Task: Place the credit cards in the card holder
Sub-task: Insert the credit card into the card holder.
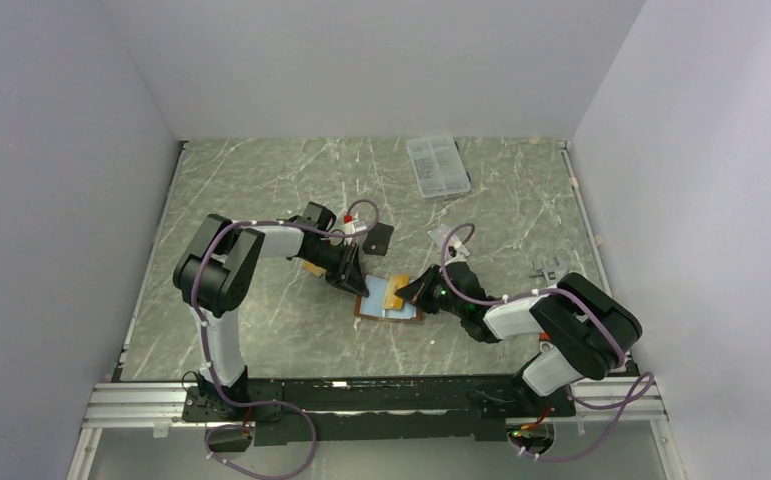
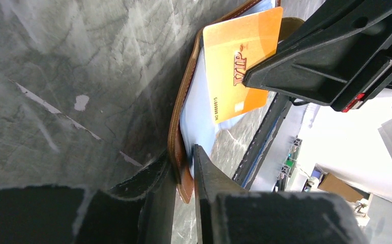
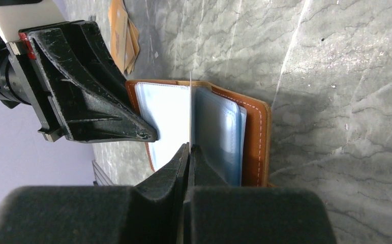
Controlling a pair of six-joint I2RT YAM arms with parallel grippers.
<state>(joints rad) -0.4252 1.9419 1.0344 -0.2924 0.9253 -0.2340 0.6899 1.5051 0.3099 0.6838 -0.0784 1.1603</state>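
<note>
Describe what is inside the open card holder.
Pale blue-grey pockets line the card holder; the right gripper holds the orange card over them. Whether any pocket already holds a card is hidden.

1. The grey-green, marble-veined table [image 1: 261,330] I work on, walled in white on three sides.
2. Mid-table, the brown card holder [image 1: 381,308] lies open on the stone, pale blue pockets facing up.
3. Just to its left, tan flat pieces [image 1: 311,268] rest on the surface, partly hidden under my left arm.
4. Beyond the holder, a black card [image 1: 381,237] lies flat; near it to the right is a pale card [image 1: 441,236], partly crossed by a cable.
5. A clear plastic compartment box [image 1: 438,166] sits near the far edge, well apart from the holder.
6. Near the right edge lies a small grey object [image 1: 546,270], too small to identify.
</note>
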